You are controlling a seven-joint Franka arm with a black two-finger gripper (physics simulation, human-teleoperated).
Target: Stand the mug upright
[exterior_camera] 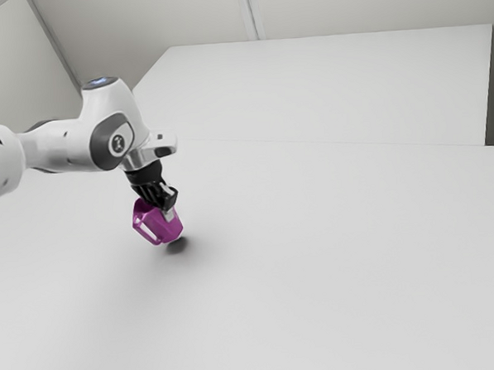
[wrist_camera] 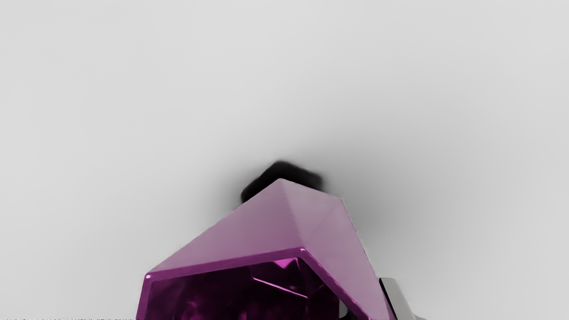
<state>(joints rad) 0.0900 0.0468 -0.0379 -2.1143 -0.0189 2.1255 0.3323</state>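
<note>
"What's the gripper (exterior_camera: 164, 208) up to?"
"Clamped on the purple faceted mug (exterior_camera: 170, 230), whose mouth faces back toward it."
"Anything inside?"
"Dark, glossy walls; contents, I can't tell."
"And it's upright?"
"Tilted, low over the white table (exterior_camera: 317, 256), dark shadow (exterior_camera: 177, 247) beneath."

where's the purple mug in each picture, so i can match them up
Exterior view: the mug is left of centre, tilted, right at the tool.
Wrist view: close in front of the camera, its open rim facing the lens.
Shared landmark: the dark shadow on the table, just past the mug's far end in the wrist view and just below it in the exterior view.
</note>
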